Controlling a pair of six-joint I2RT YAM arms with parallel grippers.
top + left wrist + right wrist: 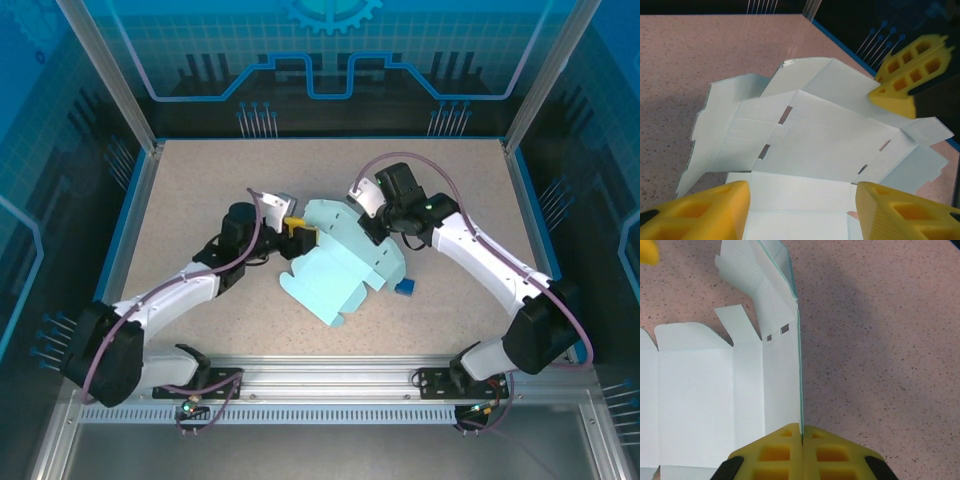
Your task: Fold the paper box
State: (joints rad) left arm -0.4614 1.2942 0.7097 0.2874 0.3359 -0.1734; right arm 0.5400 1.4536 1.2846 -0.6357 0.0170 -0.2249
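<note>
Paper box [335, 272]: unfolded aqua sheet

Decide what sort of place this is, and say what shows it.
Probably a robotics lab test cell: two robot arms bolted to a metal rail, a speckled table enclosed by blue printed panels, and a half-folded paper box as the workpiece.

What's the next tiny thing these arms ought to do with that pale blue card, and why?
Probably the left gripper should move on to the box's edge, as no flap is between its open fingers yet. The right gripper is shut on one edge of the paper box, holding that wall upright, while most of the sheet lies flat on the table.
</note>
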